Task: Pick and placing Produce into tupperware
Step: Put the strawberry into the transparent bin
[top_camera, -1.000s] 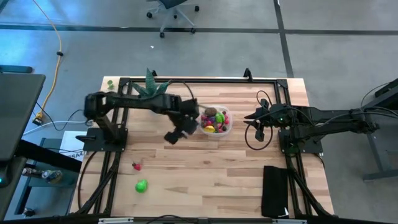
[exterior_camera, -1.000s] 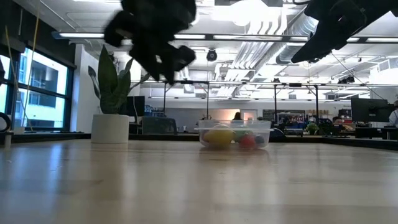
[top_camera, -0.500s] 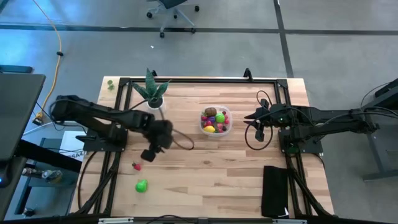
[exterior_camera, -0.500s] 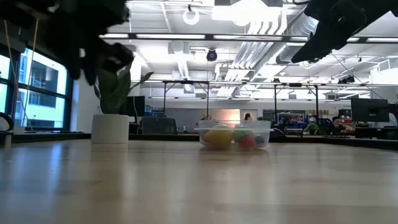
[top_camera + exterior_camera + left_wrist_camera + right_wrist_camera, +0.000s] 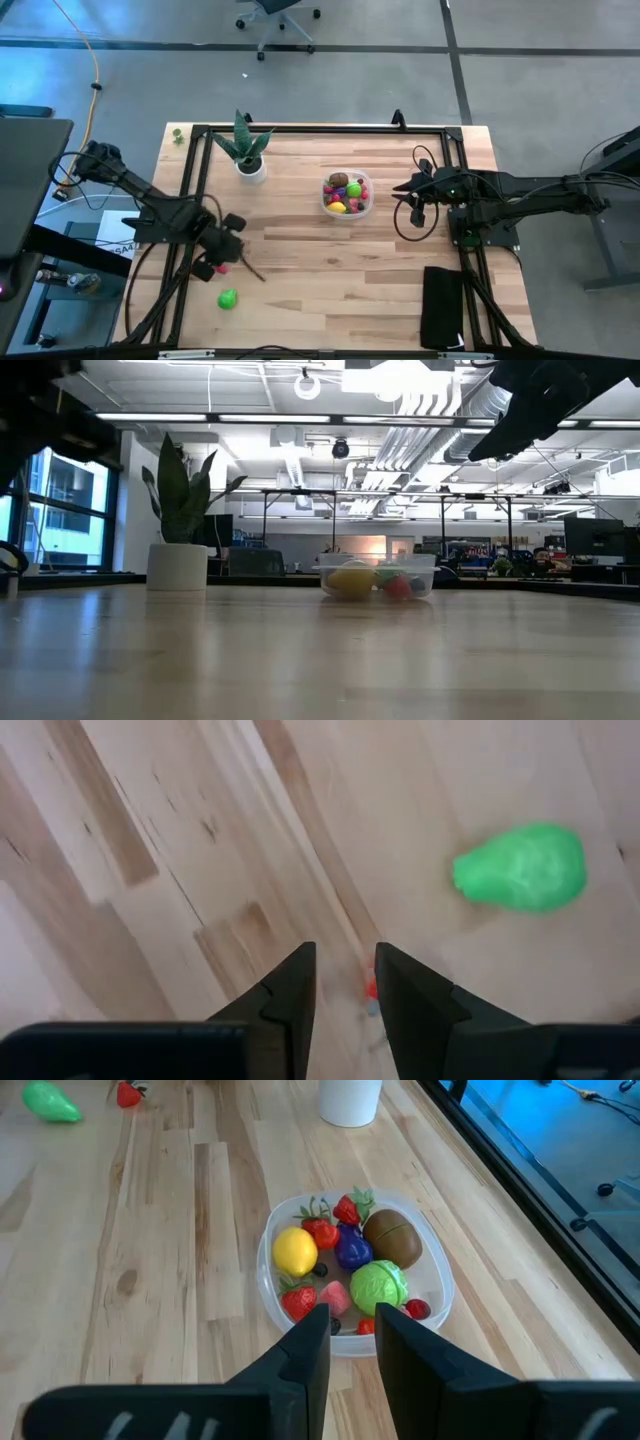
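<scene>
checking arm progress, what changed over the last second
The left gripper swung away from the tupperware to the table's left side, above the red strawberry near the green fruit. The right gripper, tupperware and loose produce stayed put.

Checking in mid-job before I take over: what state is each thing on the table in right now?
tupperware: upright, lidless, holding several fruits
red strawberry: loose on the table, under the left gripper
green fruit: loose on the table, untouched
left gripper: over the strawberry, fingers slightly apart, holding nothing
right gripper: waiting beside the tupperware, fingers slightly apart
plant pot: upright
</scene>
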